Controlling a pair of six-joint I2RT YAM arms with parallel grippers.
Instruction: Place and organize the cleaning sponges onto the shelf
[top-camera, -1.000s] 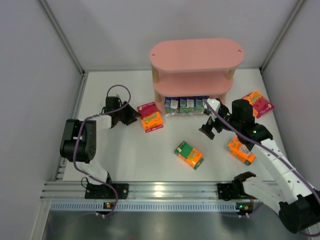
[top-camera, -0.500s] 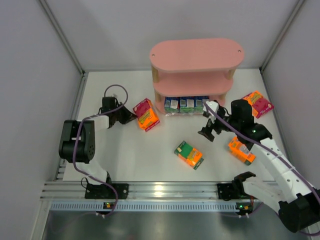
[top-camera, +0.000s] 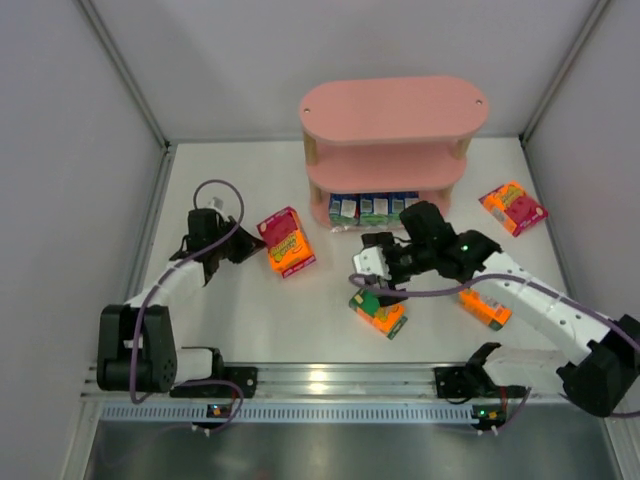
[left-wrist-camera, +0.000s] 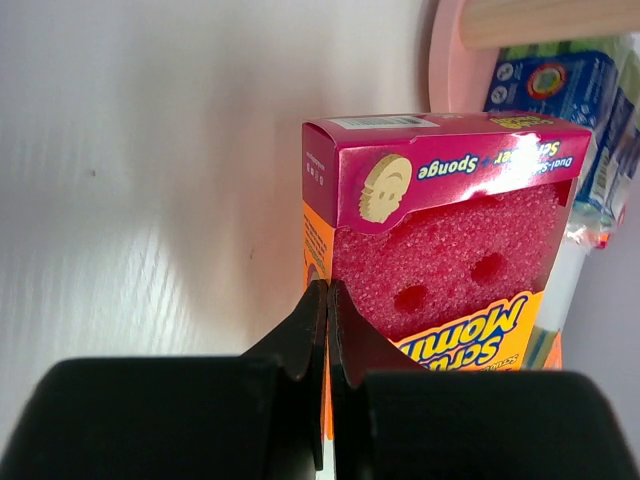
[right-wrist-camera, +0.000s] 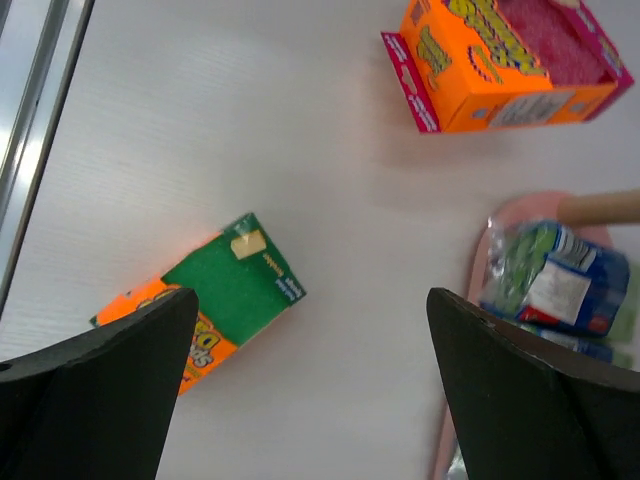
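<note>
An orange-and-magenta sponge pack (top-camera: 286, 242) (left-wrist-camera: 445, 240) is held above the table left of the pink shelf (top-camera: 392, 110). My left gripper (top-camera: 256, 247) (left-wrist-camera: 327, 292) is shut on that pack's left edge and holds it. My right gripper (top-camera: 377, 282) (right-wrist-camera: 310, 295) hangs open and empty just above a green-and-orange pack (top-camera: 378, 308) (right-wrist-camera: 215, 295). Blue/green-and-white packs (top-camera: 372, 208) (right-wrist-camera: 555, 280) sit in a row on the bottom tier. Two more packs lie at the right, an orange one (top-camera: 485, 305) and an orange-and-magenta one (top-camera: 513, 207).
The shelf's upper two boards show nothing on them. Grey walls close in the table on three sides. A metal rail (top-camera: 320, 385) with the arm bases runs along the near edge.
My left gripper has shut and drawn back to the left, and the orange-and-magenta pack has shifted left with it. My right arm has swung left, over the green-and-orange pack.
</note>
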